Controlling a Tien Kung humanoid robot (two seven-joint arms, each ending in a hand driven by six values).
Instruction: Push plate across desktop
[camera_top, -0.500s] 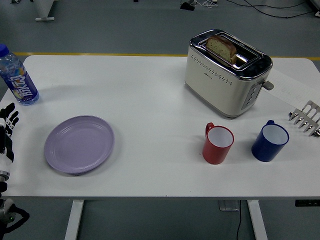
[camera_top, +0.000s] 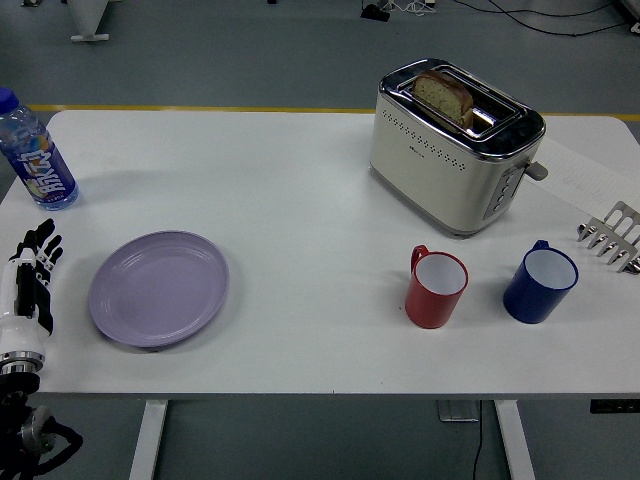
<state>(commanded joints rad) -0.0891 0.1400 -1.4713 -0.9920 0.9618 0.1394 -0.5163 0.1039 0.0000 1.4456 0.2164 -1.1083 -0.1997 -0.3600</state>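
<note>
Looking down over the desk (camera_top: 300, 200), I count one plate (camera_top: 158, 288), two mugs, one toaster (camera_top: 455, 145) and one bottle (camera_top: 35, 152). My left hand (camera_top: 30, 285) rests just left of the plate, apart, fingers (camera_top: 42, 243) released and empty.

The plate (camera_top: 158, 288) is pale lilac on a white worktop (camera_top: 300, 200). Right of the plate stand a red mug (camera_top: 436, 288) and a dark blue mug (camera_top: 540, 282), both white inside, behind them a cream toaster (camera_top: 455, 145) with chrome trim. Left of the plate is a black-and-white hand (camera_top: 32, 280), and a blue-capped bottle (camera_top: 35, 155) with a blue label.
</note>
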